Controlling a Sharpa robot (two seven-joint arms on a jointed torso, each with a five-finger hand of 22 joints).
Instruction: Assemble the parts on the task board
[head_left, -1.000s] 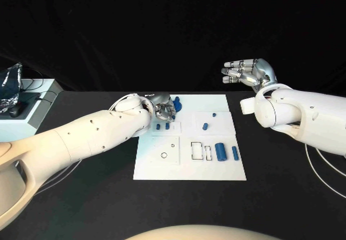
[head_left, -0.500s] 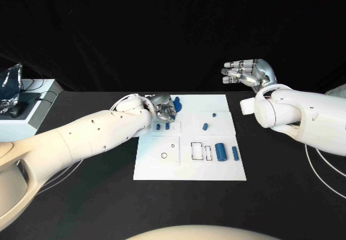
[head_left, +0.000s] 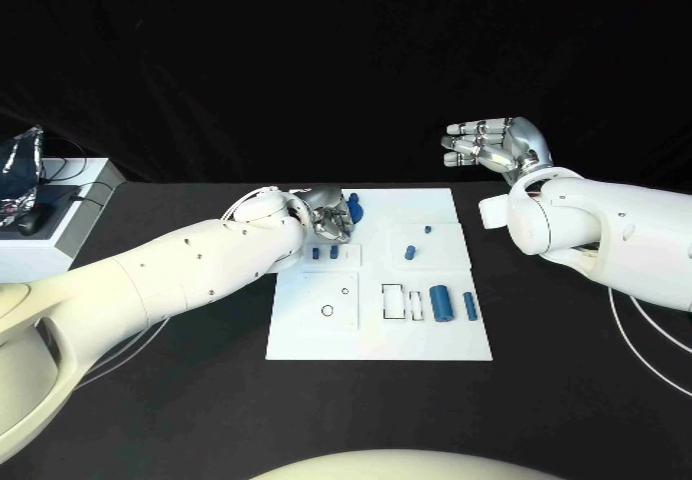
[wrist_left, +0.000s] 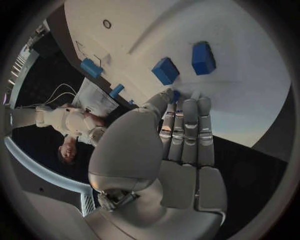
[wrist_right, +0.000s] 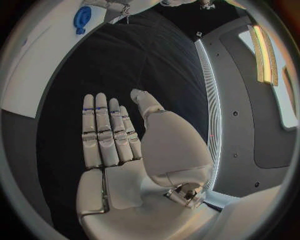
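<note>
My left hand (head_left: 326, 213) and forearm lie over the board's (head_left: 378, 345) far left corner, blocking that side. Two small parts (head_left: 325, 253) sit just beside my fingers (wrist_left: 185, 125); a larger part (head_left: 355, 210) stands right behind them. My right hand (head_left: 498, 146) hangs high past the board's far right corner, well apart from everything. The near half of the board is open from above, save the parts (head_left: 451, 303) near its right edge. The bench (head_left: 173, 400) nearer me lies open. A white box (head_left: 51, 225) crowds the bench's far left.

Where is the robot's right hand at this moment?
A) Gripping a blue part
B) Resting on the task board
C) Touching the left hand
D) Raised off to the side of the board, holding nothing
D: the right hand is raised beyond the task board's far right corner, fingers apart and empty.
</note>
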